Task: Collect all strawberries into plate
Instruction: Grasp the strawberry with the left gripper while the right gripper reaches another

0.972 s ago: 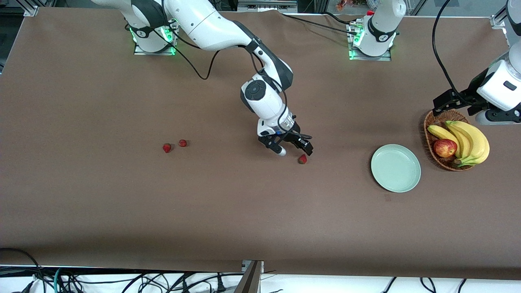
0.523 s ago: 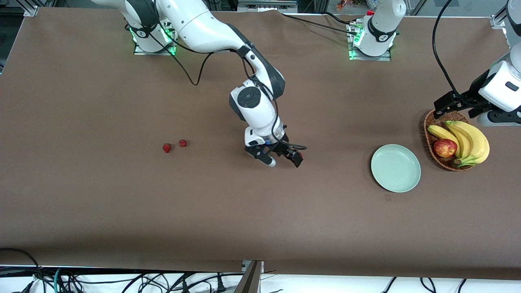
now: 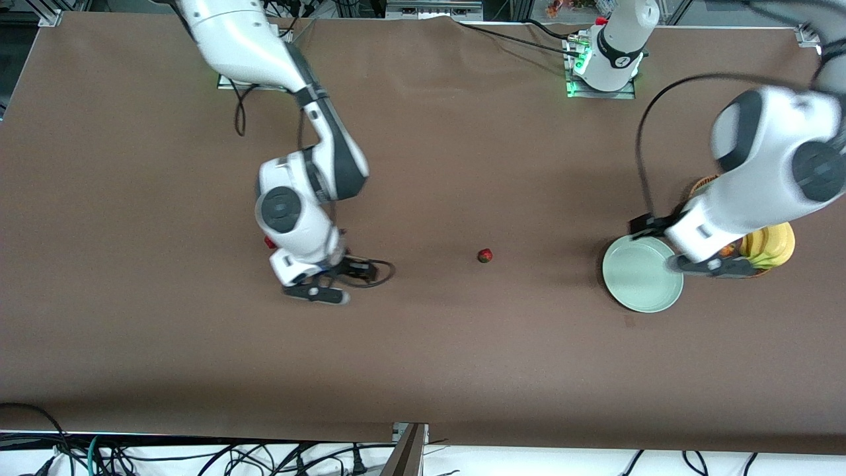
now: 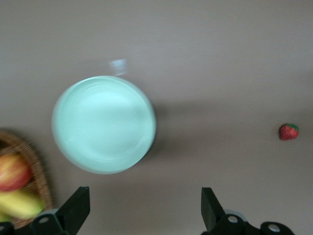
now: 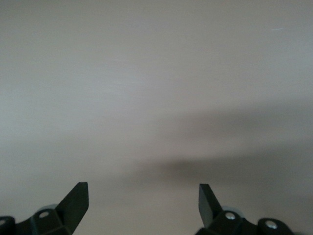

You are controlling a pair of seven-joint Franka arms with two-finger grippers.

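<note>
Since the earlier frames, both arms have swung away from their former stations. The right arm has left the lone strawberry at mid-table and travelled toward its own end. The left arm has come from above the basket to the plate.

Lower middle of the front view: the right gripper point(image 3: 340, 283) hangs over bare brown table point(image 3: 423, 370), its claw spread wide and holding nothing. The right wrist view shows the two dark fingertips point(image 5: 76, 198) well apart, with only tabletop between them.

Same band, toward the left arm's end: the mint-green plate point(image 3: 634, 281) lies flat with nothing on it. The left gripper point(image 4: 146, 210) is over the plate's rim on the basket side, its claw likewise wide and holding nothing. The left wrist view shows the plate point(image 4: 102, 125) ahead of the spread fingers.

Centre of the frame: one strawberry point(image 3: 485, 255) rests on the table, well apart from the plate, and it shows in the left wrist view too point(image 4: 288, 131).

Slightly farther: a second strawberry point(image 3: 269, 242) peeps out red beside the right arm's wrist housing. A third cannot be made out.

The wicker basket point(image 3: 699, 187), with bananas point(image 3: 770, 241), sits just beside the plate, largely covered by the left arm.
</note>
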